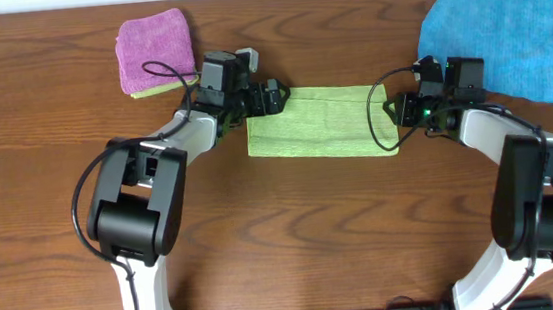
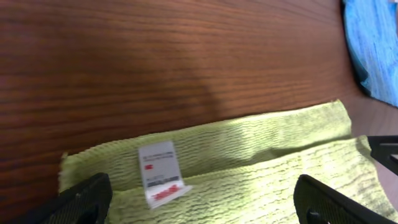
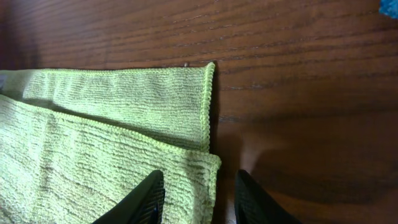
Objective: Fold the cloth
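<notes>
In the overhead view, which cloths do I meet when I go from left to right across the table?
pinkish-purple folded cloth → lime cloth → blue cloth

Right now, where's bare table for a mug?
Back middle, between the purple cloth and blue cloth, behind the green cloth; and front centre, between the left arm and right arm. Crowded at the green cloth's ends, by the left gripper and right gripper.
</notes>
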Motion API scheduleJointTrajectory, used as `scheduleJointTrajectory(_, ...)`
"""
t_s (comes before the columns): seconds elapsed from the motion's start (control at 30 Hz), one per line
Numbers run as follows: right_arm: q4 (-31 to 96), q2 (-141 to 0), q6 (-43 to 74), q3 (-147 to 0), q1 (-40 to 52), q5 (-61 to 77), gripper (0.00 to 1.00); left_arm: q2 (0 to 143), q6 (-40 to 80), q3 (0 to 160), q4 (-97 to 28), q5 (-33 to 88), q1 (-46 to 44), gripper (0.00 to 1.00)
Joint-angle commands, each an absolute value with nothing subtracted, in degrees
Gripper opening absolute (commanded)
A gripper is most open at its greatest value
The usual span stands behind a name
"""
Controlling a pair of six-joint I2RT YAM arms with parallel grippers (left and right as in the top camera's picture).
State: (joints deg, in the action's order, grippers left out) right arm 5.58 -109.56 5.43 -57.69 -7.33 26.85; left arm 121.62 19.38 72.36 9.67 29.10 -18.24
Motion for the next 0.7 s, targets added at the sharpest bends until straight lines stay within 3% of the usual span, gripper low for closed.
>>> scheduleJointTrajectory(0.0,5.8,-110.2,5.8,-58.6,-7.4,28.1,0.37,121.9,18.1,73.8,9.5,27.1,-17.9,0.96)
scheduleJointTrajectory(0.67,5.8,-110.2,6.2,-58.6,-7.4,28.7,0.34,121.9,18.2,74.4,3.7,29.4,-18.2,0.97)
